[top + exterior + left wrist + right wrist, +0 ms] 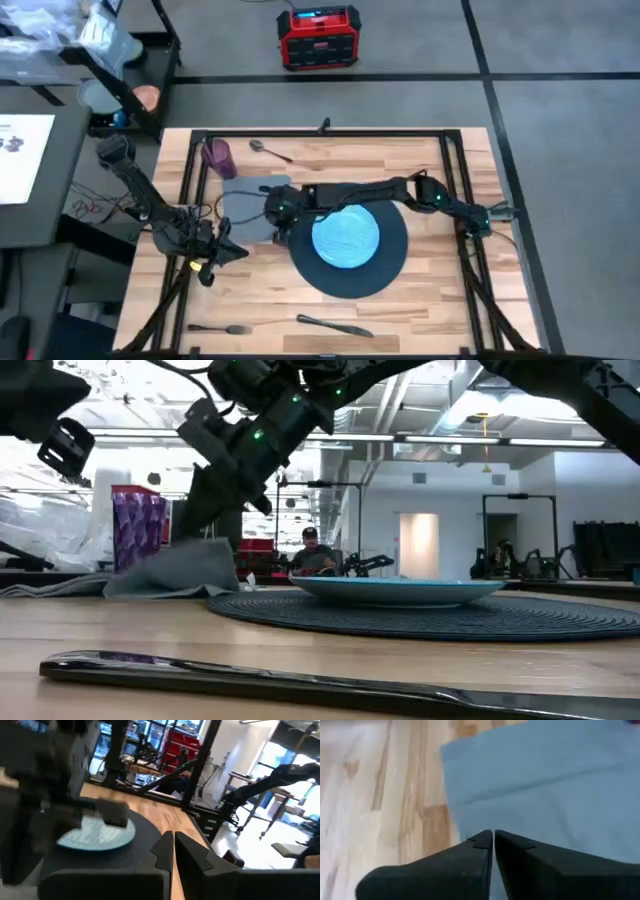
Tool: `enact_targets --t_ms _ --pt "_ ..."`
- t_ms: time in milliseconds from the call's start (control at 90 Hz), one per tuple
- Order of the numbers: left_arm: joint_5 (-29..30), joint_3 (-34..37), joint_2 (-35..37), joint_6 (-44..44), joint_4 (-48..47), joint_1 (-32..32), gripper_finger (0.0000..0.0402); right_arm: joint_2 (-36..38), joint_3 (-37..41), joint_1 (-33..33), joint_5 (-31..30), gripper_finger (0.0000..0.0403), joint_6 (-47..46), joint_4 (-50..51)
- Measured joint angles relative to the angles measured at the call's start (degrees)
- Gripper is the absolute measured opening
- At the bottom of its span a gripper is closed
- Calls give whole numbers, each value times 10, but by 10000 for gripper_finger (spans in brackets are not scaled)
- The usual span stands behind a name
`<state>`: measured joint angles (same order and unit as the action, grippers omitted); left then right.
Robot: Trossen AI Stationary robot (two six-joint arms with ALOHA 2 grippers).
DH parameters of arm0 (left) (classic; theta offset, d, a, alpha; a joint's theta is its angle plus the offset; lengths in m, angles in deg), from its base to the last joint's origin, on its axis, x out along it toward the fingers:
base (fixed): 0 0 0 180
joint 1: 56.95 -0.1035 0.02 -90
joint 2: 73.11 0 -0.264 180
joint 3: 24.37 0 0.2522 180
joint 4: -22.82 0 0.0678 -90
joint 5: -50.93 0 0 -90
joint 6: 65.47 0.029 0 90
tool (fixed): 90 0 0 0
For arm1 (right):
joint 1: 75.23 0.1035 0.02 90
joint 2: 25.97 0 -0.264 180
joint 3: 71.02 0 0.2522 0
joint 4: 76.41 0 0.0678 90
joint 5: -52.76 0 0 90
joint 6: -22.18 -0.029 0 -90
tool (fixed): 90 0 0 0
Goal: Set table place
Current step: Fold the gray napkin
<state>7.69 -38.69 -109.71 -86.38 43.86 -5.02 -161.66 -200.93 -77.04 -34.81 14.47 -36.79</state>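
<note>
The place (385, 262), round with no long axis, lies flat; right gripper (493, 836) pinched narrow over napkin (555, 785).

Light-blue plate (346, 239) on navy-black mat (392, 262) — grey napkin (248, 207).

High view: the table (420, 300) is evenly lit from above, and you see only a soft shadow beneath the right gripper (278, 215) and its arm. Low view: bright ceiling strips and windows behind that gripper backlight it, so it and the napkin (180, 570) just below it read dark, while a sheen runs along the knife (250, 678), nearer you than the gripper. Beyond the left gripper (173, 840), daylight flares white.
</note>
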Motion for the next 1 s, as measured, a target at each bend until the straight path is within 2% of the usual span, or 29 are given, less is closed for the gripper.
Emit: enact_targets --t_ms 167,233,378,544,700,800,1000 --pt "0 0 0 -7 -10 0 0 -4 0 -19 113 23 -30 11" --pt "1 0 0 -9 -12 0 0 -6 0 -18 110 33 -27 33" --pt "38 0 0 -28 -22 0 0 -6 0 -30 57 46 -19 55" --pt "91 0 0 -158 -117 0 0 -6 0 -78 49 48 -42 77" --pt "110 0 0 -253 -187 0 0 -6 0 -118 79 48 -68 72" --pt "112 0 0 -257 -192 0 0 -6 0 -144 85 48 -88 71" --pt "112 0 0 -257 -191 0 0 -6 0 -193 156 48 -133 68"
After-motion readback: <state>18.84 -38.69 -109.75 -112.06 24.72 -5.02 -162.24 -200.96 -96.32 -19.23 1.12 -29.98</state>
